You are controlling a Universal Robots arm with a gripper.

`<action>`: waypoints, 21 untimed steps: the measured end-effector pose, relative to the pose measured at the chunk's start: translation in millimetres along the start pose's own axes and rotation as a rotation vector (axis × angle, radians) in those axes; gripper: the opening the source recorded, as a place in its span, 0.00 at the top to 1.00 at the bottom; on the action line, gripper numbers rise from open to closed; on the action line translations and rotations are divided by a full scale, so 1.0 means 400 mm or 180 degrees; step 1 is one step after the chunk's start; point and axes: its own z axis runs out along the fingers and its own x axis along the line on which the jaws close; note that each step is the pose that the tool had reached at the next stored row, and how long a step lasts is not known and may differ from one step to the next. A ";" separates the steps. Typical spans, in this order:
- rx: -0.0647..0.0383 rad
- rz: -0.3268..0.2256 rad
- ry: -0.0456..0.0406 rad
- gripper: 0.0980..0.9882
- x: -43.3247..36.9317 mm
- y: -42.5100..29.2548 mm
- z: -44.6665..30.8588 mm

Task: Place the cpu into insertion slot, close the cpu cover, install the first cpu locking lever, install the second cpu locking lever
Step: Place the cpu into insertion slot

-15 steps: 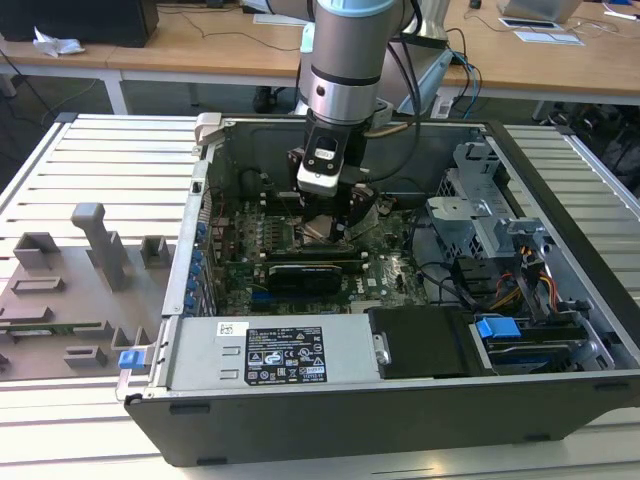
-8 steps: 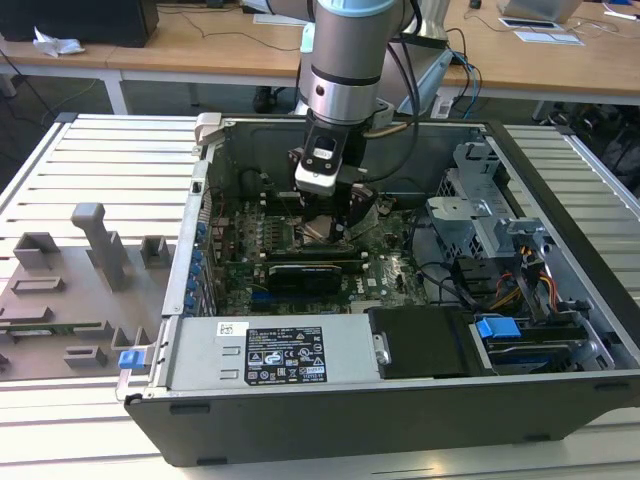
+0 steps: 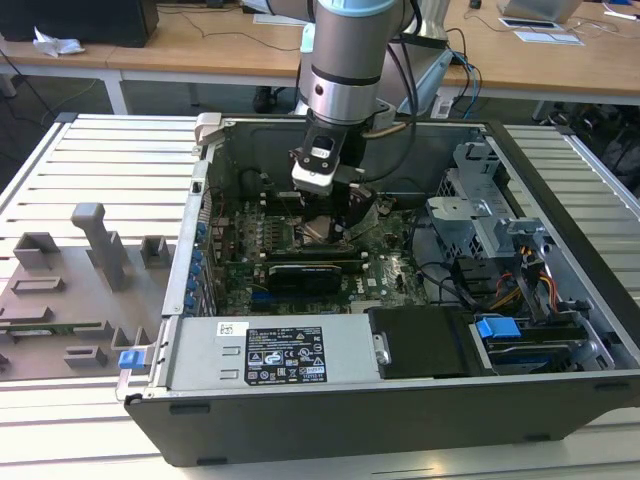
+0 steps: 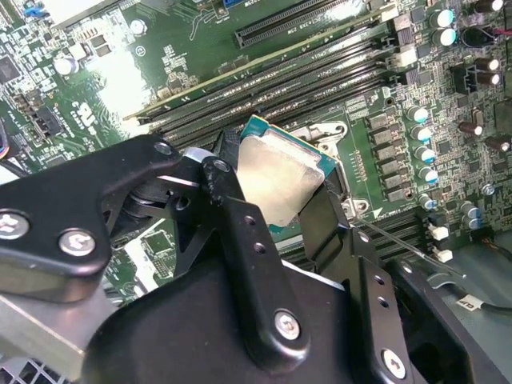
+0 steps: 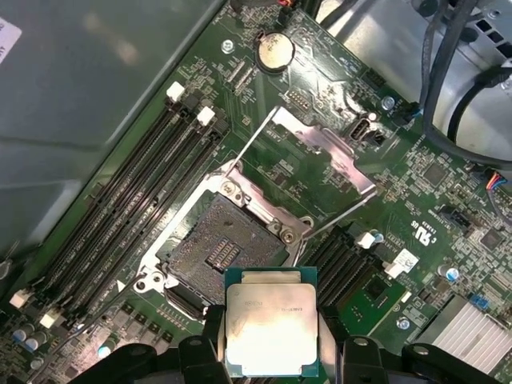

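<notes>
My gripper hangs inside the open computer case, shut on the cpu. The cpu is a small square chip with a dull silver top, pinched on two opposite edges by the black fingers. It sits tilted in the second wrist view, where the cpu shows between the fingers. The insertion slot lies bare just beside the chip, a little lower. The cpu cover is flipped back, away from the slot. A thin locking lever stands raised beside it.
Rows of memory slots flank the socket, and a coin battery lies beyond the cover. A long black card, the power supply and a drive cage crowd the case. Grey fixtures stand on the exterior view's left.
</notes>
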 end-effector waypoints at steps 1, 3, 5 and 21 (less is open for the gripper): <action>0.0004 0.0024 -0.0002 0.50 0.000 0.000 0.000; 0.0013 0.0102 -0.0002 0.50 0.000 0.000 0.000; 0.0013 0.0118 0.0000 0.50 -0.001 0.003 0.000; 0.0014 0.0121 -0.0001 0.50 0.039 0.042 -0.005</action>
